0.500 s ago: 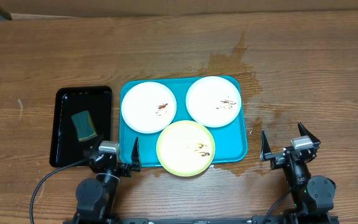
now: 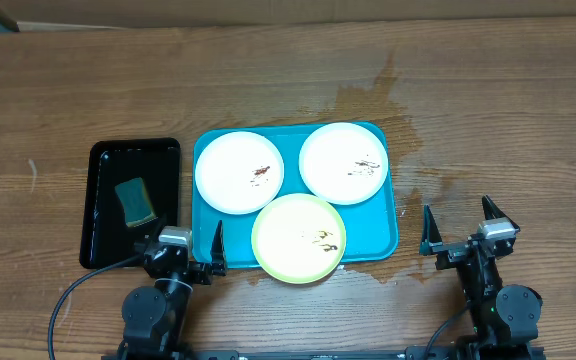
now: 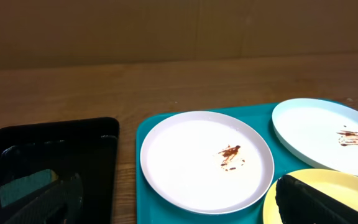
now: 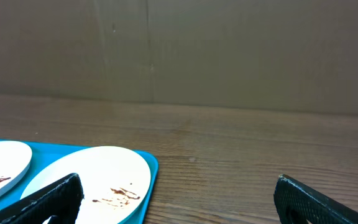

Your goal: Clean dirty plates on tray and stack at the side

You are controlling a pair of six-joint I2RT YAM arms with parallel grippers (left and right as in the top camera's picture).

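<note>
Task barely begun: three smeared plates (image 2: 239, 171) are lying uncleaned in the tray (image 2: 389, 236) at frame centre, none stacked, while the left gripper (image 2: 180, 244) and right gripper (image 2: 460, 228) are hovering wide open and empty at the bottom edge.

Three plates (image 2: 239, 172), one turquoise tray (image 2: 388, 225), one black tray (image 2: 108, 240), seemingly one sponge (image 2: 136, 201).

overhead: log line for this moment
left gripper: open, empty | right gripper: open, empty | dirty plates: three on turquoise tray | stacked: none | sponge: in black tray
</note>
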